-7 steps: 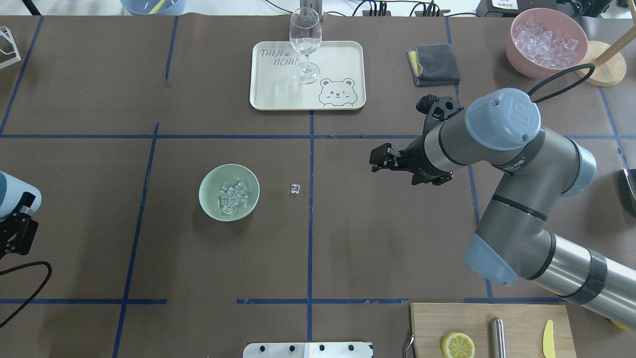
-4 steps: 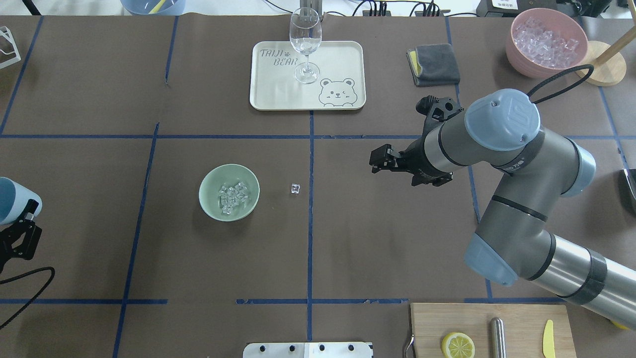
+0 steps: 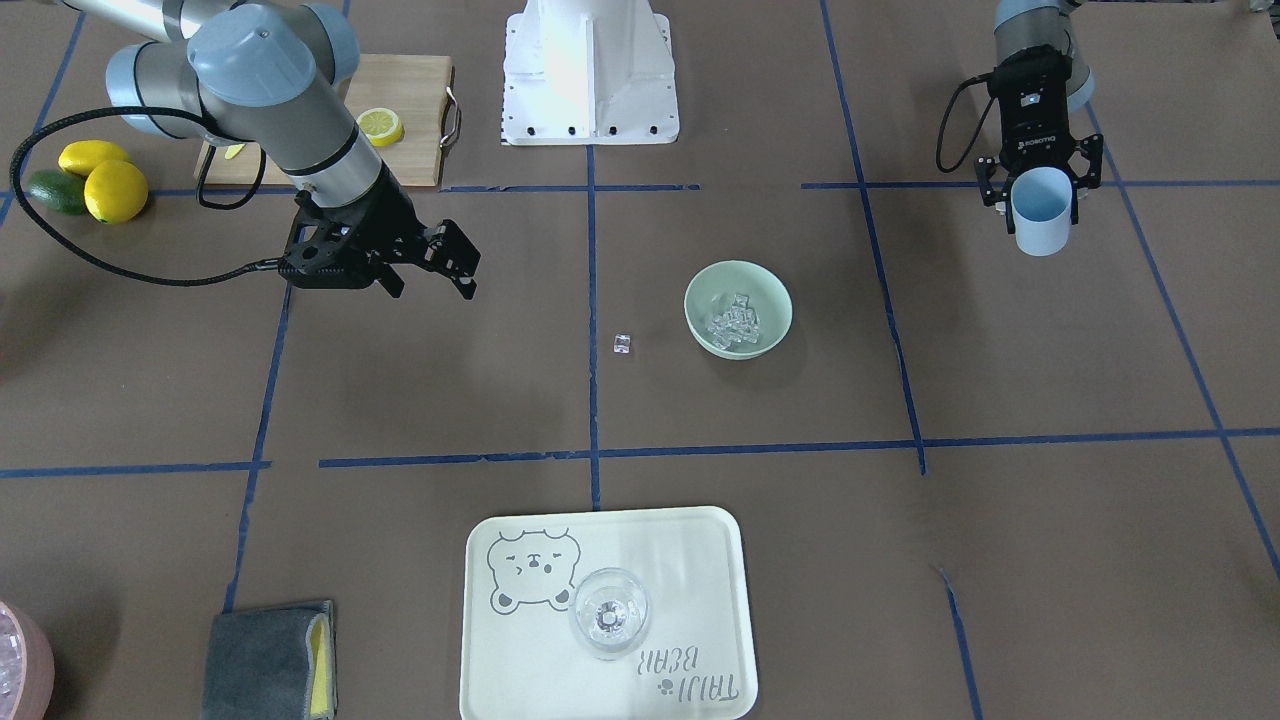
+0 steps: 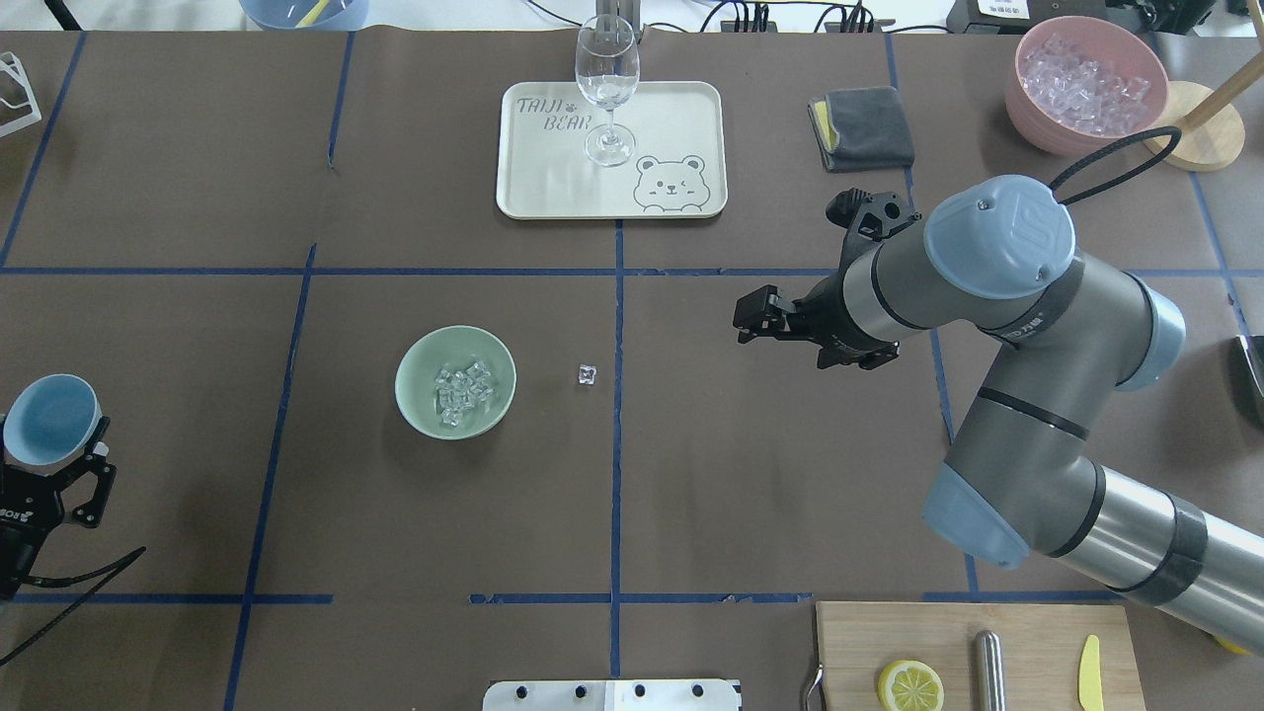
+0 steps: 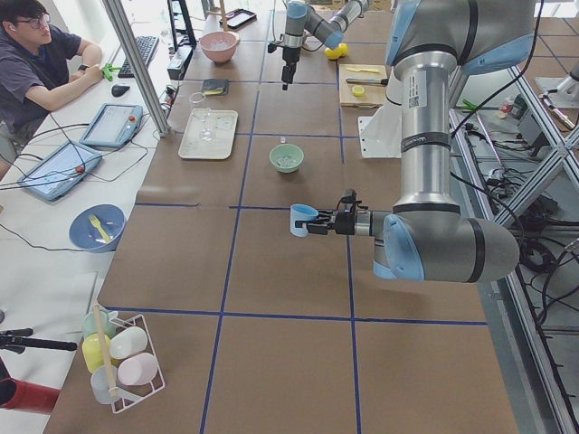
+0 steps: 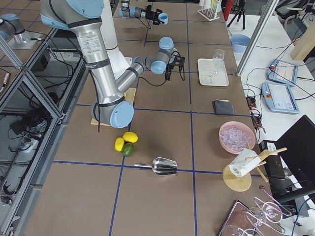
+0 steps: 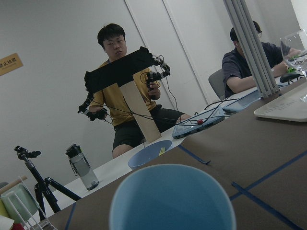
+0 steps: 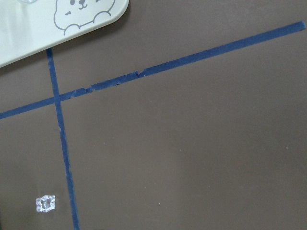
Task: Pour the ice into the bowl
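The bowl (image 4: 455, 381) stands on the table (image 4: 790, 474), on the robot's left of the middle blue tape line. A heap of ice (image 4: 464, 392) lies inside it, toward the side near the robot. One stray cube (image 4: 587, 374) lies on the table between the bowl and the tape line, apart from the bowl and just beside the line; the right wrist view shows it also.

The left gripper (image 3: 1040, 190) is over the left part of the table, well apart from the bowl. Its fingers are closed around a blue cup (image 3: 1042, 225), one on each side of it. The cup is upright with its mouth up (the overhead view looks into it and shows only blue inside), and the left side view shows it held above the table.

The right gripper (image 4: 755, 321) hangs over the table on the other side of the tape line, pointing toward the middle. Its jaws stand apart and hold nothing.

A tray (image 4: 681, 109) with a wine glass (image 4: 606, 79) lies at the far edge.
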Robot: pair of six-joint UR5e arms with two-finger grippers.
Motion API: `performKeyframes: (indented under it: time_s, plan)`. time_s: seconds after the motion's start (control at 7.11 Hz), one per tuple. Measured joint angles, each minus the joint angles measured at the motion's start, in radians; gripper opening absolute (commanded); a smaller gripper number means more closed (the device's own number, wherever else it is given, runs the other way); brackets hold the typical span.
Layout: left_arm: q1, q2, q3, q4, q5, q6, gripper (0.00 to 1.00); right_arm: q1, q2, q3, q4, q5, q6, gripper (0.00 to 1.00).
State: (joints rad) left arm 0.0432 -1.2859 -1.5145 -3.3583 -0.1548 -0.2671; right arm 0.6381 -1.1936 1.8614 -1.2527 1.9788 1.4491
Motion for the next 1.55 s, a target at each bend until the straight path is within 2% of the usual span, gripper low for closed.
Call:
performKeyframes:
  time_s: [0.14, 0.56, 0.84, 1.27, 1.55]
  plan:
    - [-0.008, -0.003, 0.01, 0.015, -0.015, -0.04, 0.0, 0.0, 0.001, 0.002, 0.0, 0.0, 0.0, 1.0]
    - [-0.014, -0.011, 0.015, 0.011, -0.078, -0.424, 0.0, 0.0, 0.001, 0.005, -0.002, -0.001, 0.001, 1.0]
    - [-0.018, -0.01, 0.017, 0.01, -0.09, -0.592, 0.0, 0.0, 0.001, 0.006, -0.002, -0.002, 0.001, 1.0]
    - [-0.049, -0.008, 0.051, 0.012, -0.1, -0.678, 0.0, -0.001, 0.003, 0.008, -0.002, -0.002, 0.002, 1.0]
    - [-0.104, -0.015, 0.064, 0.04, -0.143, -0.681, 0.0, -0.001, 0.005, 0.008, -0.002, -0.003, 0.002, 1.0]
